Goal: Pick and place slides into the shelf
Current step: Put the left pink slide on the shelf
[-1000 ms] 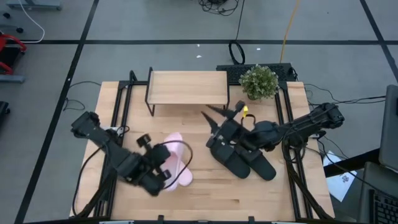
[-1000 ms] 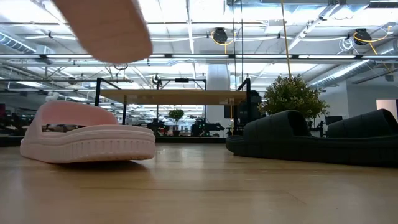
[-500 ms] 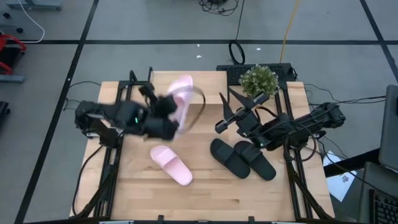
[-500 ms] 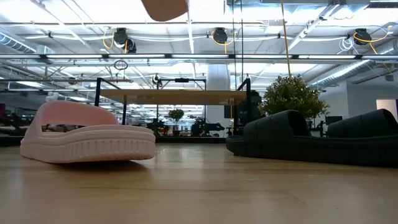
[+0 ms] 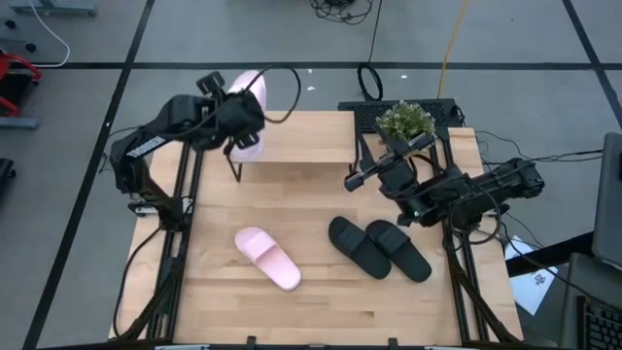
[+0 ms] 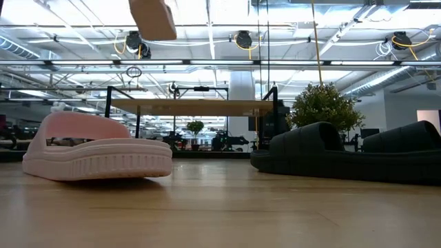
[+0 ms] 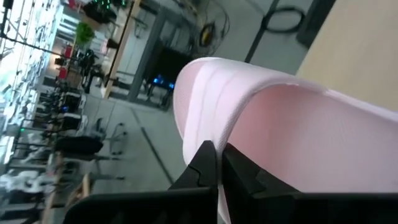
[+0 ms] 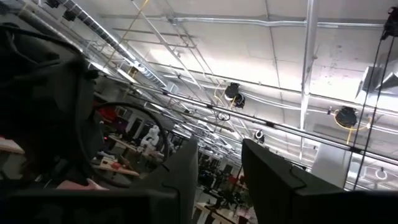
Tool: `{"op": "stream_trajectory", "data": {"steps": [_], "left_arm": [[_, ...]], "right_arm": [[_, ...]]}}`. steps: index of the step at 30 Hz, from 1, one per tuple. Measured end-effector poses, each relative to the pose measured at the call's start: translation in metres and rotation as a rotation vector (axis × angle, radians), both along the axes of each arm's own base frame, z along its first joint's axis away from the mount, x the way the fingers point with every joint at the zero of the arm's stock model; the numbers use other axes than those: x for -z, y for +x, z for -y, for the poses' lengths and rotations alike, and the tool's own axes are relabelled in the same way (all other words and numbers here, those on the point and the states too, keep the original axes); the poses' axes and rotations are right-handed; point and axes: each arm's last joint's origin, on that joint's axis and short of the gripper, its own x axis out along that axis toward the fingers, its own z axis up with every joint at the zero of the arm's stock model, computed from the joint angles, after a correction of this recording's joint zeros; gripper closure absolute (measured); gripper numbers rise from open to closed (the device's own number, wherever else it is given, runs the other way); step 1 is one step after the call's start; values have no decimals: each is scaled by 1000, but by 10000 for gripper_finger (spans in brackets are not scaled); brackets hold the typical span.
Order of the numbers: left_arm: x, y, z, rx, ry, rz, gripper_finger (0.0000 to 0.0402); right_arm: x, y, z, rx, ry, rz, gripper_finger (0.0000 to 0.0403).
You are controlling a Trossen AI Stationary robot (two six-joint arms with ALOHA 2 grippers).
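Observation:
My left gripper [image 5: 236, 119] [image 7: 217, 158] is shut on one pale pink slide [image 5: 247, 89] and holds it high over the left end of the shelf [image 5: 296, 136]. In the low view only that slide's sole [image 6: 154, 16] shows, at the top. The other pink slide [image 5: 267, 258] [image 6: 96, 148] lies sole-down on the table, nearer than the shelf. The two black slides [image 5: 360, 248] [image 5: 403, 251] lie side by side to its right. My right gripper [image 5: 367, 165] [image 8: 219, 168] is open, raised above the table beyond the black slides, tipped toward the ceiling. My left gripper pinches the pink slide's wide strap at its edge [image 7: 208, 134] between its two fingers. The slide is lifted clear of table and shelf. It sticks out past the fingers toward the far edge.
A small potted plant [image 5: 404, 124] [image 6: 324, 107] stands at the shelf's right end. Black frame rails [image 5: 185, 194] run along the table's left and right sides. Bare tabletop [image 5: 321, 311] lies along the near edge.
My left gripper has carried the pink slide up from beside its mate near the table's near-left part, toward the far edge, to above the shelf's left end. My right gripper has risen off the black slides, moved toward the far edge and tipped upward.

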Motion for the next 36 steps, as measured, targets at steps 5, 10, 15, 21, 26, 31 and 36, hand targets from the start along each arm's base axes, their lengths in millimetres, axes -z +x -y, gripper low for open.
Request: {"op": "stream_trajectory", "data": {"steps": [5, 10, 15, 21, 26, 31, 36], "left_arm": [[0, -4, -18, -16, 7, -63, 402], [-3, -2, -28, 13, -1, -55, 402], [-1, 7, -30, 105, -37, -58, 402], [8, 17, -37, 99, -52, -101, 402], [30, 25, -45, 96, -81, -188, 402], [56, 32, -50, 99, -96, -260, 401], [83, 37, -58, 116, -85, -279, 401]], "right_arm": [[0, 2, 11, 21, 18, 21, 287], [0, 4, 20, 21, 47, 51, 287], [2, 7, 23, 37, 37, 9, 287], [4, 9, 23, 61, 44, -32, 287], [6, 8, 25, 147, 81, -96, 287], [6, 7, 25, 167, 70, -121, 287], [6, 8, 27, 174, 69, -123, 287]]}}
